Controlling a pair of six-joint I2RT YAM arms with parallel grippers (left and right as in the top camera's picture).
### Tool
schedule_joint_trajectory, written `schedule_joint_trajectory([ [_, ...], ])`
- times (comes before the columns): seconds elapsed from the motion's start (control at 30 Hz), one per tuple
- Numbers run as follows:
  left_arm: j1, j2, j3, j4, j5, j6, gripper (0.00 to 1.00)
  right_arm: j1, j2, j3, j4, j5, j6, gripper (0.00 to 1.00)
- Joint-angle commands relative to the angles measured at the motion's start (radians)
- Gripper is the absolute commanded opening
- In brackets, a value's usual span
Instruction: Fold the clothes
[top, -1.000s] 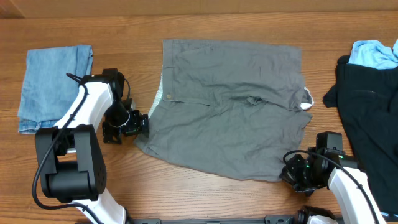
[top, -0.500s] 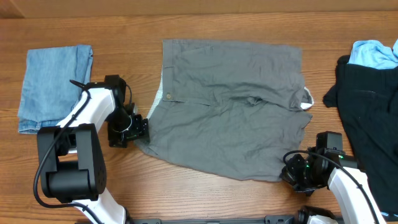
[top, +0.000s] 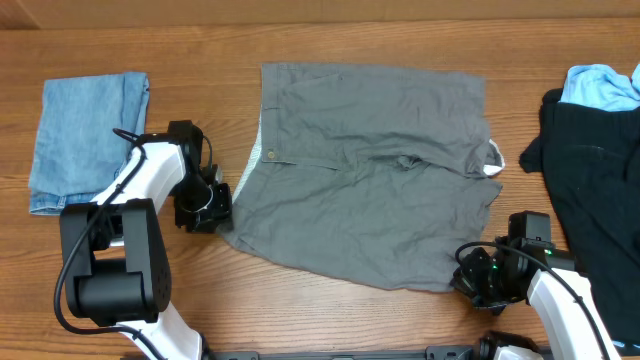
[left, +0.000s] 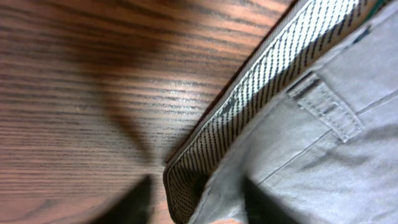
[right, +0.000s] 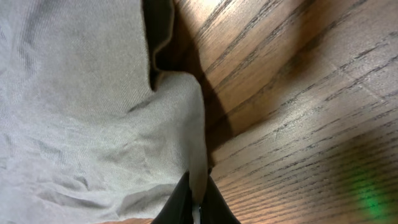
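The grey shorts (top: 370, 170) lie spread flat on the wooden table, waistband to the left. My left gripper (top: 213, 206) is at the waistband's near-left corner. In the left wrist view its dark fingers (left: 134, 205) stand on either side of the striped waistband lining (left: 205, 180), still apart, with a gap showing at the left finger. My right gripper (top: 468, 280) is at the near-right hem corner. In the right wrist view the right gripper (right: 196, 208) is shut, with a fold of the shorts' grey fabric (right: 81, 106) pinched between its tips.
A folded blue denim garment (top: 85, 135) lies at the far left. A black garment (top: 595, 190) with a light blue cloth (top: 603, 87) above it fills the right edge. Bare wood (top: 330, 320) runs along the front.
My left gripper lowered at the waistband corner and its jaws narrowed around it. The right gripper and the shorts have stayed still.
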Motion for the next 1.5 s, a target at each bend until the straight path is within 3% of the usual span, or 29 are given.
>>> schedule_joint_trajectory([
  [0.0, -0.008, -0.003, -0.011, -0.012, 0.009, 0.002, 0.68, 0.004, -0.005, 0.023, 0.006, 0.010, -0.004, 0.05],
  [0.23, -0.008, -0.003, -0.065, 0.067, 0.005, -0.014, 0.71, 0.004, -0.005, 0.023, 0.007, 0.010, -0.005, 0.06],
  [0.3, -0.008, -0.003, -0.086, 0.098, 0.006, -0.027, 0.66, 0.004, -0.005, 0.023, 0.006, 0.010, -0.005, 0.06],
  [0.37, -0.008, -0.003, -0.091, 0.106, 0.008, -0.029, 0.53, 0.004, -0.005, 0.023, 0.006, 0.010, -0.005, 0.06],
  [0.47, -0.008, -0.003, -0.089, 0.102, 0.010, -0.029, 0.11, 0.004, -0.006, 0.023, 0.006, 0.010, -0.004, 0.05],
  [0.5, -0.008, -0.003, -0.088, 0.096, 0.010, -0.029, 0.04, 0.004, -0.006, 0.023, 0.006, 0.009, -0.004, 0.04],
  [0.67, -0.008, -0.004, -0.069, 0.033, 0.009, -0.029, 0.04, 0.004, -0.006, 0.050, -0.009, 0.009, -0.004, 0.04],
  [0.87, -0.008, -0.042, -0.047, -0.012, 0.024, -0.061, 0.04, 0.004, -0.005, 0.204, -0.097, 0.020, -0.005, 0.04],
  [1.03, -0.008, -0.155, -0.047, -0.017, 0.061, -0.073, 0.04, 0.004, -0.005, 0.328, -0.172, 0.066, -0.032, 0.04],
  [1.27, -0.008, -0.354, 0.018, -0.101, 0.061, -0.077, 0.04, 0.004, -0.005, 0.353, -0.209, 0.100, -0.038, 0.04],
  [1.47, -0.008, -0.425, 0.104, -0.183, 0.061, -0.077, 0.04, 0.004, 0.015, 0.437, -0.269, 0.120, -0.039, 0.04],
])
